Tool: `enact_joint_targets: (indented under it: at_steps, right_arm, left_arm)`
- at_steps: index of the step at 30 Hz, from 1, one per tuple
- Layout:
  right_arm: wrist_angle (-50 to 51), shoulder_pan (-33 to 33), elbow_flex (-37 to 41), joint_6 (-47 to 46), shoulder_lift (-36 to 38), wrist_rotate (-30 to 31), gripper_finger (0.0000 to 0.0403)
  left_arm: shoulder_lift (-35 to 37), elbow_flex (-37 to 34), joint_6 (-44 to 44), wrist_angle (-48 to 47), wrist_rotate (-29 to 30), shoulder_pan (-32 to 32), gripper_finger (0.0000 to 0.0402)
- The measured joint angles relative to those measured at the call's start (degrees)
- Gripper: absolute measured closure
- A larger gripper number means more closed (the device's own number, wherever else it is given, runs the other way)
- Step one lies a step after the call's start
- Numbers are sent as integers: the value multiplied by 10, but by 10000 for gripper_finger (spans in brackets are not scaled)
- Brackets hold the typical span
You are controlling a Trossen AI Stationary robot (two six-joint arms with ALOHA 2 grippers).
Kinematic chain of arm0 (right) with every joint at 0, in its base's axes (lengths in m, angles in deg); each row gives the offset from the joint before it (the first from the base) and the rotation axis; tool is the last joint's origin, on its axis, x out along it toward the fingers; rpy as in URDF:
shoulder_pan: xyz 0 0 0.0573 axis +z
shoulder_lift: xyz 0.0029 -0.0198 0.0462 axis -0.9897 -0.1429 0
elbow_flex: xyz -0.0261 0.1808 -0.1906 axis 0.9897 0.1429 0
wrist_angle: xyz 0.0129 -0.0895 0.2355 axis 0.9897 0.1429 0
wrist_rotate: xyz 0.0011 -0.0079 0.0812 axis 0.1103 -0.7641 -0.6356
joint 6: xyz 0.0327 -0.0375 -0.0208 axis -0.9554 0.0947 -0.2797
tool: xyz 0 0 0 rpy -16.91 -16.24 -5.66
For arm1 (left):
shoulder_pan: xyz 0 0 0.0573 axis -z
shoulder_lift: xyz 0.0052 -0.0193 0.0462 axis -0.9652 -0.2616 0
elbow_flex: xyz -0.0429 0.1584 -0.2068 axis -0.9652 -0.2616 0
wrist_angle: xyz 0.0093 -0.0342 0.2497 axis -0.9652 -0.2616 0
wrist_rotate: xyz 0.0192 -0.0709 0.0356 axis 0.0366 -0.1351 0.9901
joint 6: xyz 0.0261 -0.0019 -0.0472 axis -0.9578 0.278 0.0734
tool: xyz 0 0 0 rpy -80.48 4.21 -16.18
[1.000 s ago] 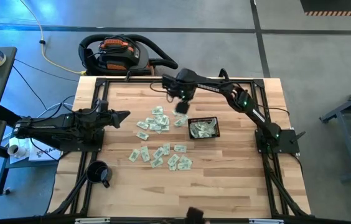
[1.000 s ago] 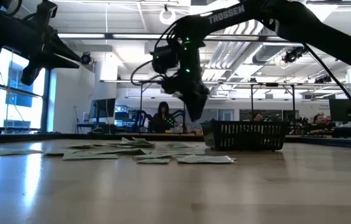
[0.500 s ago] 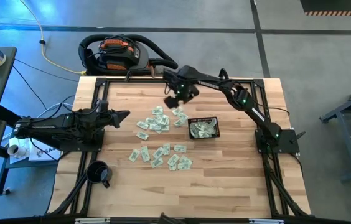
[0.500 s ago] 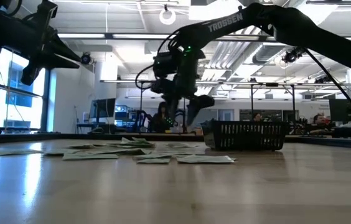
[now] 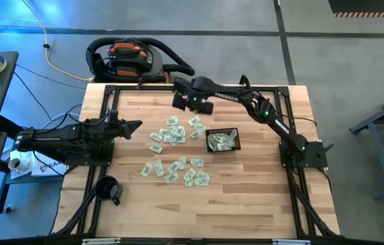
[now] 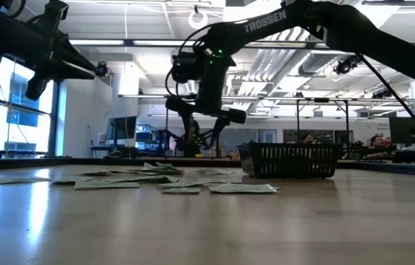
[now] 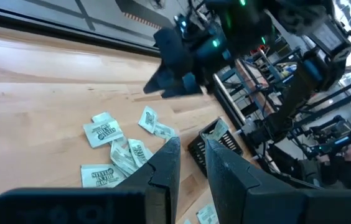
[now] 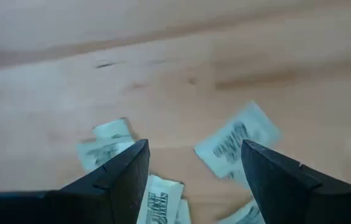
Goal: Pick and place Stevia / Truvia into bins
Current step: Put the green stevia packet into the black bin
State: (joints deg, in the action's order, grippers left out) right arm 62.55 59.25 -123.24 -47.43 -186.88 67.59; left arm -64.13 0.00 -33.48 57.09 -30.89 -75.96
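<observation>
Many pale green and white Stevia sachets (image 5: 173,133) lie flat and scattered on the wooden table, with a second group nearer the front (image 5: 178,170). The black mesh basket (image 5: 222,141) stands to their right with a few sachets inside. My right gripper (image 5: 186,103) hangs open above the far end of the sachet patch, pointing down, nothing between its fingers (image 8: 135,168); sachets (image 8: 234,144) show on the table below it. My left gripper (image 5: 132,126) waits at the table's left, raised, its fingers (image 7: 166,165) a little apart and empty.
A round black mug (image 5: 108,188) stands at the near left corner. A vacuum cleaner (image 5: 127,58) sits on the floor beyond the far edge. Bare wood stretches across the near half and the far left of the table (image 5: 246,204).
My right gripper has drifted from beside the basket's far left corner toward the table's left and far edge, and has rolled about a quarter turn around its pointing line, so both fingers now show side by side in the low view.
</observation>
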Motion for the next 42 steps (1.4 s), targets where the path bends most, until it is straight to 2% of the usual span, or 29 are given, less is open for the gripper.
enact_joint_targets:
  at_steps: [4,9,13,17,24,33,42]
  right_arm:
    - [18,18,0,-124,0,49,157]
    - [71,17,0,-174,-10,39,157]
    - [64,23,0,-208,-26,24,157]
    - [20,24,0,-213,-39,9,157]
    - [84,21,0,-216,-49,17,157]
    - [69,1,0,-196,-49,38,157]
    - [57,6,-1,-200,-67,8,158]
  left_arm:
    - [0,0,0,0,-19,0,291]
    - [0,0,-13,-3,-47,0,291]
    - [0,0,-15,-4,-49,0,291]
    - [0,0,-17,-4,-53,0,291]
    - [0,0,-14,-6,-63,0,291]
    - [0,0,-15,-8,-63,0,291]
    - [0,0,-20,-11,-63,0,291]
